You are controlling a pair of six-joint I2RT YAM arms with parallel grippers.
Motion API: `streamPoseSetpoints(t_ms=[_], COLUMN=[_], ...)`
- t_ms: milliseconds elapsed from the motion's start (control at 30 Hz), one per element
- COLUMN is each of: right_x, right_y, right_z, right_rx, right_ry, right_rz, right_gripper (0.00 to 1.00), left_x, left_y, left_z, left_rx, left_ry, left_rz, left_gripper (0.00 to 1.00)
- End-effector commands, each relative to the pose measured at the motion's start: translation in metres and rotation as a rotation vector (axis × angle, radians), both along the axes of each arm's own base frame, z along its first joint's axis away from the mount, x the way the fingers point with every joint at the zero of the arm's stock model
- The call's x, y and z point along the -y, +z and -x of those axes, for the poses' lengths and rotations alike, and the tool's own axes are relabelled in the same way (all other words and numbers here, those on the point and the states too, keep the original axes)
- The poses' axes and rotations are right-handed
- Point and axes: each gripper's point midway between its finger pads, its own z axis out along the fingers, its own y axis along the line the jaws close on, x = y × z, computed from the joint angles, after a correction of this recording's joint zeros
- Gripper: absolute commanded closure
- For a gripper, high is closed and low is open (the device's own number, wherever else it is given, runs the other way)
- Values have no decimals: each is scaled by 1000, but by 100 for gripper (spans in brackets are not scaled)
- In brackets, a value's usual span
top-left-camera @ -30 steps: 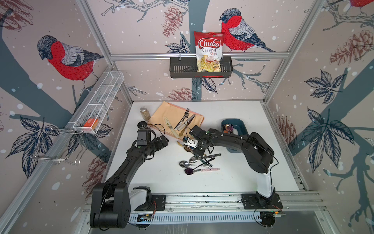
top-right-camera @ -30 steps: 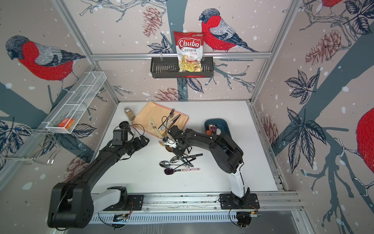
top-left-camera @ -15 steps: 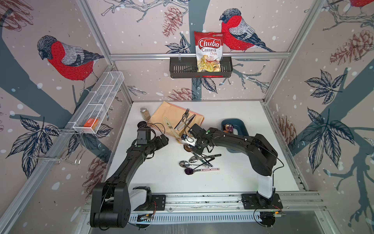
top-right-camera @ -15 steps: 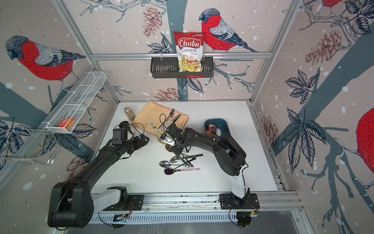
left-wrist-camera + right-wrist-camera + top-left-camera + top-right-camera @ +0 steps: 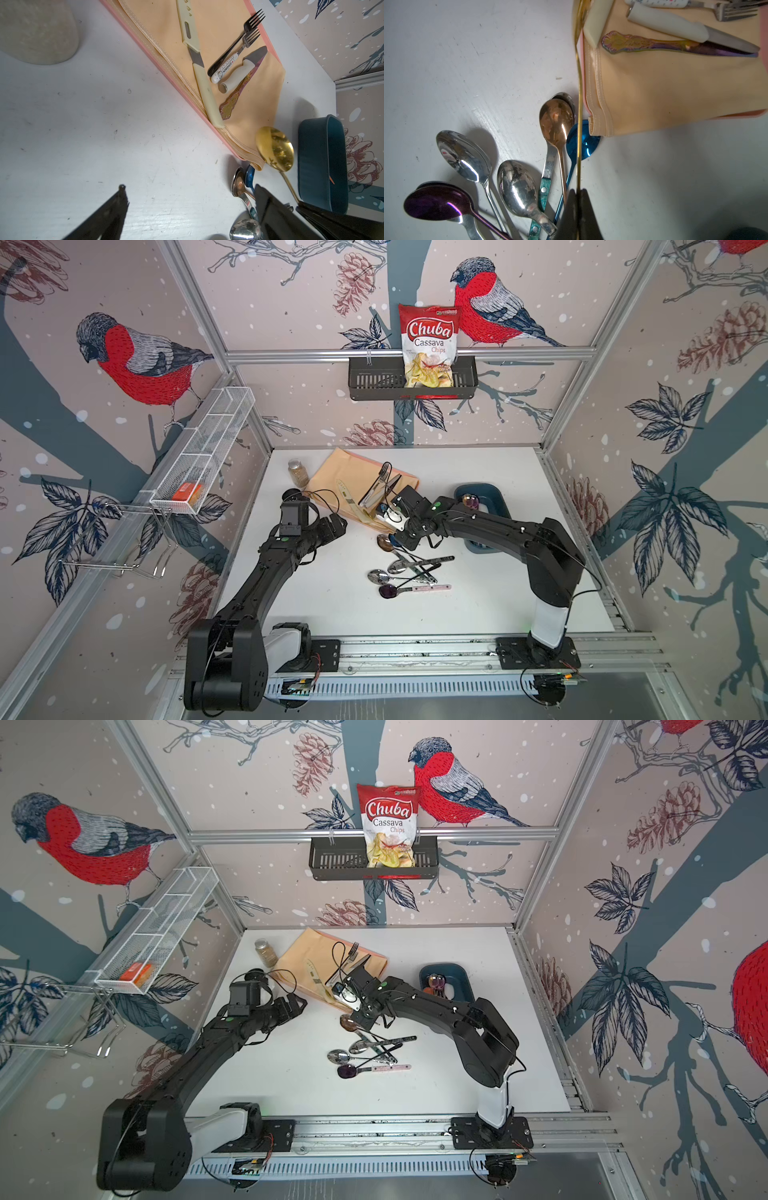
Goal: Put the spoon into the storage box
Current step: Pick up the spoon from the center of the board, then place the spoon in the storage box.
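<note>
Gold spoon (image 5: 274, 149) is pinched by its thin handle btwn the fingers of R gripper (image 5: 577, 197), jaws clamped tight on it. Its bowl sticks out ahead of the fingertips, by the corner of the peach mat (image 5: 239, 116). Just under that hand lie loose spoons (image 5: 517, 187) on the white table (image 5: 332, 614). Storage box (image 5: 322, 166), teal, sits to the hand's right, apart from it, w/ some cutlery inside. L gripper (image 5: 190, 187) is off to its left, jaws wide apart, nothing btwn them.
</note>
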Motion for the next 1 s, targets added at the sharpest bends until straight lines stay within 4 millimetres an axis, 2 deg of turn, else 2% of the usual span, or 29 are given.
streamPoseSetpoints(t_ms=[0,233,567,767,967], right_x=[9,52,150,211,247], right_y=[11,17,34,24,17], right_z=[-9,-30,-73,-82,-85], right_rx=[10,19,56,40,38], right_ry=[-72,-221,-527,-699,-796], right_rz=[-19,1,47,117,142], right_gripper=[97,97,97,97,98], left_x=[5,24,59,75,85], left_y=[14,25,31,30,29], left_z=[-9,-17,-29,-35,-38], left_rx=[63,95,110,106,102], left_ry=[-24,-81,-168,-206,-225], left_rz=[4,-38,-77,-89,-101], left_gripper=[4,4,4,4,4])
